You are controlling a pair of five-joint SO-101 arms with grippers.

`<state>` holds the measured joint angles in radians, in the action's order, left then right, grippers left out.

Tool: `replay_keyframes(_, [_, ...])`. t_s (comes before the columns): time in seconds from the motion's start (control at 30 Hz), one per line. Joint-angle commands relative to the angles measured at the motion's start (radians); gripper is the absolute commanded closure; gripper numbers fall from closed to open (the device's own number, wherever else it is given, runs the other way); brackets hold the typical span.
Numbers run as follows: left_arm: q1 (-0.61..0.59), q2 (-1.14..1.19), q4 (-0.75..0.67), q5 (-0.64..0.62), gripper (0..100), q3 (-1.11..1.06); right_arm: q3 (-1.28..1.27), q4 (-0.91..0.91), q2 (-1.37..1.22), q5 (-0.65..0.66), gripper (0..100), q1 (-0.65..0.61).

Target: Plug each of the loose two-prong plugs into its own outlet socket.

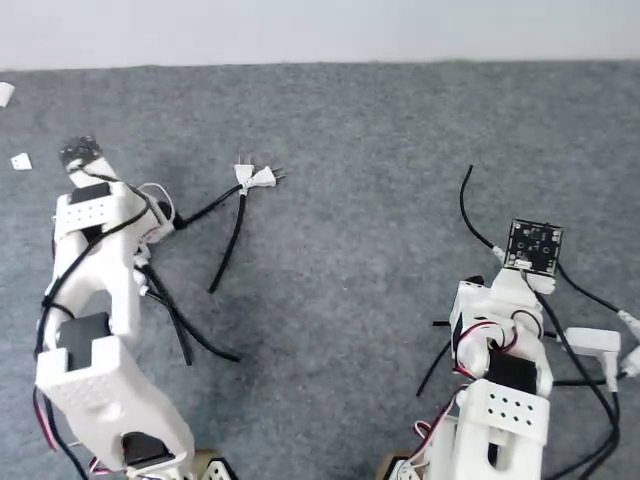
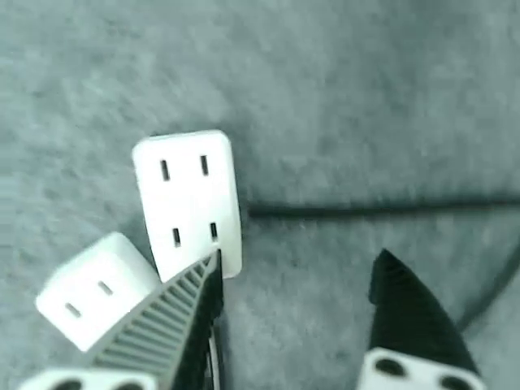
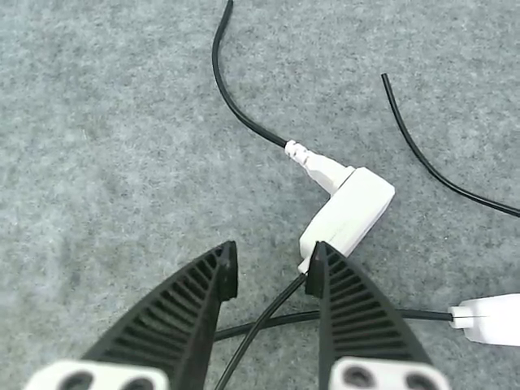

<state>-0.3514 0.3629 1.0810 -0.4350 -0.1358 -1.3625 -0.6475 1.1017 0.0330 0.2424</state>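
Observation:
Two loose white two-prong plugs [image 1: 256, 178] lie side by side at the centre left of the grey carpet, on black cords. In the left wrist view a white outlet block [image 2: 188, 203] with two pairs of slots lies flat, and a smaller white socket block [image 2: 96, 290] sits beside it. My left gripper [image 2: 296, 280] hangs open just over the carpet, one finger at the edge of the larger block. My right gripper [image 3: 270, 264] is open, one fingertip [image 3: 318, 264] close against a white socket block [image 3: 349, 213] on a black cord, which also lies at the right [image 1: 592, 345].
Black cords [image 1: 228, 245] trail from the plugs toward the left arm. Another white connector [image 3: 490, 318] lies past the right gripper, with a loose black cable [image 3: 431, 166] curving nearby. Small white scraps [image 1: 20, 161] sit at the far left. A pale wall borders the carpet's far edge.

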Motion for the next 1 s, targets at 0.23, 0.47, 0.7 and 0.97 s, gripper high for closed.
replay_keyframes(0.23, [-0.026,0.051,0.009,-0.025,75,0.113,0.005,0.039,0.019,0.012,85.3,-0.010])
replay_keyframes(0.47, [-0.026,-0.075,0.109,-0.025,75,0.110,0.005,0.045,0.019,0.012,85.3,-0.012])
replay_keyframes(0.7, [-0.086,-0.078,0.051,-0.029,75,0.085,0.005,0.044,0.019,0.012,85.3,-0.012])
replay_keyframes(0.97, [-0.091,-0.003,-0.021,-0.031,75,0.090,0.005,0.041,0.019,0.012,85.4,-0.012])
